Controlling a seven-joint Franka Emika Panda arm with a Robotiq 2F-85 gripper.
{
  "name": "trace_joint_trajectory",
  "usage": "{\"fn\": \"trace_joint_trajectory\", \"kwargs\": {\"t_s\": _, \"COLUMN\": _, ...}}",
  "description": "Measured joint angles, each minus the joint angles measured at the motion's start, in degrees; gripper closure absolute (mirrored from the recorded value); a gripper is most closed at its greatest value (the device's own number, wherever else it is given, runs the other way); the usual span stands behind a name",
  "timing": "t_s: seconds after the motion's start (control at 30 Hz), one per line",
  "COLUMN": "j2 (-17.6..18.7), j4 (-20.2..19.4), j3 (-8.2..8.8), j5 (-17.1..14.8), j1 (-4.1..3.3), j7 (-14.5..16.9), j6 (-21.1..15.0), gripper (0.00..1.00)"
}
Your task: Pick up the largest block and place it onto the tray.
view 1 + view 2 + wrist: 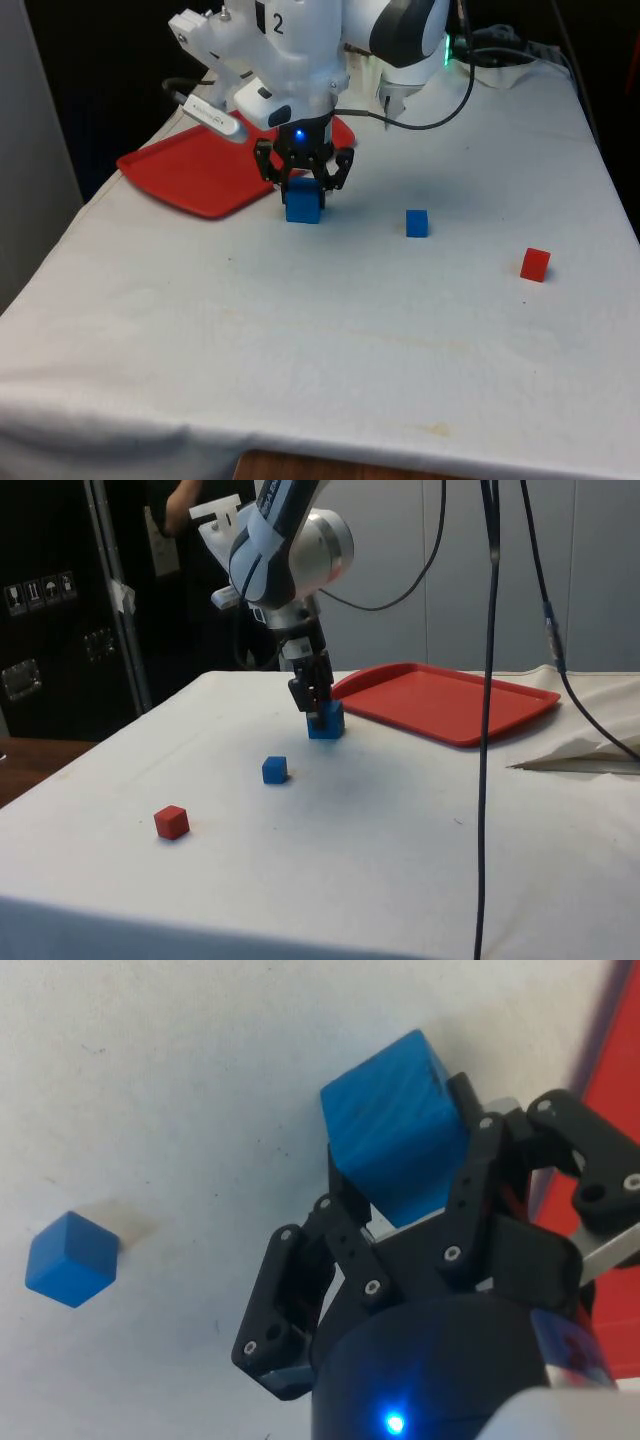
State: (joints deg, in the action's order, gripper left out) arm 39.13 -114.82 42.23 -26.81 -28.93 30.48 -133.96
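The large blue block [303, 205] sits low at the cloth just off the red tray's [190, 165] near corner; it touches the cloth. My gripper [303, 183] comes down over it from above. In the wrist view the fingers [345, 1195] press against two opposite sides of the block [385, 1120], so the gripper [405, 1185] is shut on it. From the side, the block [327, 723] and the gripper [316, 706] stand just before the tray [440, 702].
A small blue block [417, 223] lies on the cloth towards the front view's right of the gripper, and a small red block [535, 264] lies further right. Black cables [440, 110] run over the table behind the arm.
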Motion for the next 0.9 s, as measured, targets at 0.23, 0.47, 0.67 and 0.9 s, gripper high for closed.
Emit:
{"fn": "trace_joint_trajectory", "kwargs": {"t_s": 0.23, "j2": -0.3, "j4": -0.1, "j3": 0.40, "j5": 0.0, "j1": -0.23, "j7": 0.0, "j6": 0.1, "gripper": 1.00}}
{"fn": "trace_joint_trajectory", "kwargs": {"t_s": 0.47, "j2": -2.3, "j4": -1.4, "j3": 1.15, "j5": 0.3, "j1": -0.97, "j7": 0.0, "j6": 0.2, "gripper": 1.00}}
{"fn": "trace_joint_trajectory", "kwargs": {"t_s": 0.67, "j2": -4.2, "j4": -2.1, "j3": 1.78, "j5": 0.9, "j1": -1.60, "j7": -0.1, "j6": 0.3, "gripper": 1.00}}
{"fn": "trace_joint_trajectory", "kwargs": {"t_s": 0.9, "j2": -7.0, "j4": -2.6, "j3": 2.69, "j5": 2.8, "j1": -2.41, "j7": -1.0, "j6": 1.7, "gripper": 1.00}}
